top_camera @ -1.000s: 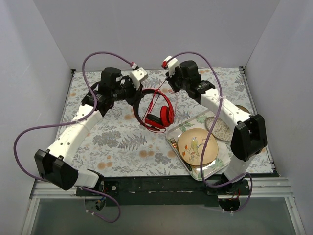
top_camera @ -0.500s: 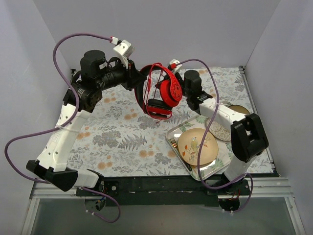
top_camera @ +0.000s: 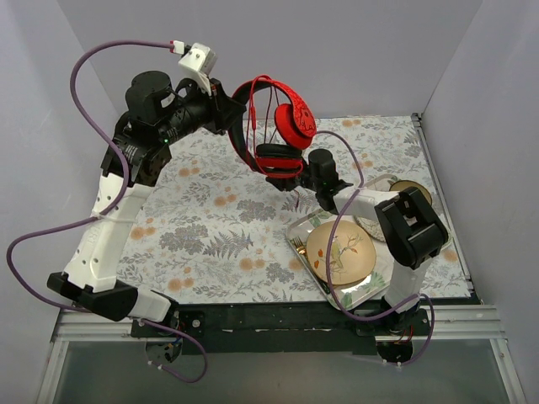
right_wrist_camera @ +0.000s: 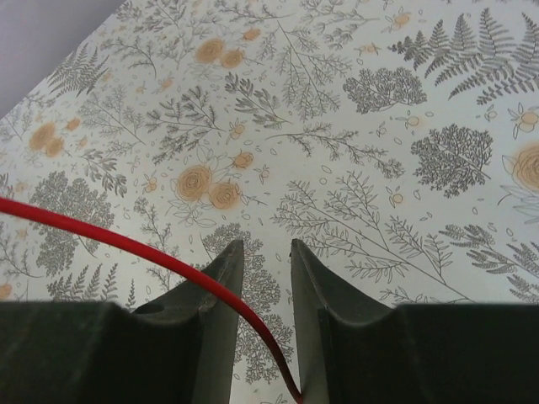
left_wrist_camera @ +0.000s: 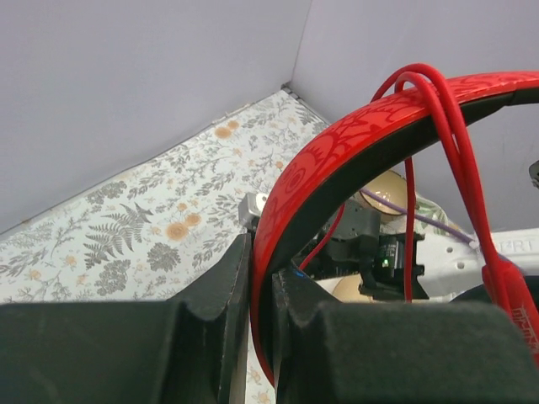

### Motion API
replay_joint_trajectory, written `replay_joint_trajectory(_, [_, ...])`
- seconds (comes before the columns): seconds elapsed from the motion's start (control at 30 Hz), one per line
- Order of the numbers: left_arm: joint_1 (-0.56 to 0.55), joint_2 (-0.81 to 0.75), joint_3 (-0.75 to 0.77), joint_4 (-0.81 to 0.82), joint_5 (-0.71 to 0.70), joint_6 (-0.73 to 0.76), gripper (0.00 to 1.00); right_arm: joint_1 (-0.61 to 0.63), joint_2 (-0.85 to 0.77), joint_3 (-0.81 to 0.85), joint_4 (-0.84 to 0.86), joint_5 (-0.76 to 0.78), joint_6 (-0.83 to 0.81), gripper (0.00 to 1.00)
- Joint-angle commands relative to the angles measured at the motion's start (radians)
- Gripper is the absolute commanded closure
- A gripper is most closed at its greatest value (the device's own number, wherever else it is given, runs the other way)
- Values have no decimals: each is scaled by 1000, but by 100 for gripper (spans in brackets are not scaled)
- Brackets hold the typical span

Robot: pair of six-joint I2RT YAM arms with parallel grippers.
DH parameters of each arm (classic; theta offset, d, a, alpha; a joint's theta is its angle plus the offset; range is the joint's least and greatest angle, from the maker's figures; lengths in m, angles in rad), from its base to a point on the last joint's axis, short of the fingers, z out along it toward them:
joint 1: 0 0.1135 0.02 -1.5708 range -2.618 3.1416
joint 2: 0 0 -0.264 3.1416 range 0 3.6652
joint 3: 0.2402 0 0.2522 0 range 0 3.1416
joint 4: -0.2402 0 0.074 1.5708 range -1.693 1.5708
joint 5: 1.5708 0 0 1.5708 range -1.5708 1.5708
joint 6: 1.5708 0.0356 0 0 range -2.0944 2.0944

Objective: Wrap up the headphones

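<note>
The red headphones (top_camera: 295, 124) hang in the air over the back middle of the table. My left gripper (top_camera: 229, 114) is raised high and shut on their red headband (left_wrist_camera: 337, 160); its jaws (left_wrist_camera: 261, 261) pinch the band from both sides. The thin red cable (left_wrist_camera: 446, 126) loops over the headband and drops down. My right gripper (top_camera: 299, 181) is low under the earcups, close to the floral cloth. In the right wrist view the cable (right_wrist_camera: 126, 244) crosses the left finger and runs down between the part-open jaws (right_wrist_camera: 268, 248).
A metal tray (top_camera: 303, 244) at the front right holds a painted plate (top_camera: 339, 251). A speckled dish (top_camera: 381, 222) and a small round wooden piece (top_camera: 413, 189) lie behind it. Grey walls enclose the table on three sides. Purple robot cables arc from both wrists.
My left gripper lifted the headphones off the table, up and back. My right gripper moved from beside the headband down and forward, to below the earcups, with the cable trailing to it.
</note>
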Motion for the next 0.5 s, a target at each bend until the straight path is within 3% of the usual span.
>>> replay_joint_trajectory(0.0, [3,-2,50,55,-60,-35,100,14,15,-36,116,21,57,63])
replay_joint_trajectory(0.13, [11,3,58,62,-98,-53,100,21,32,-73,120,35,68,66])
replay_joint_trajectory(0.17, [17,4,58,64,-109,-61,100,24,39,-76,120,41,70,75])
replay_joint_trajectory(0.33, [48,7,58,88,-175,-99,100,49,75,-79,77,43,62,97])
replay_joint_trajectory(0.47, [129,29,44,145,-221,-93,100,110,84,-38,-31,65,10,99])
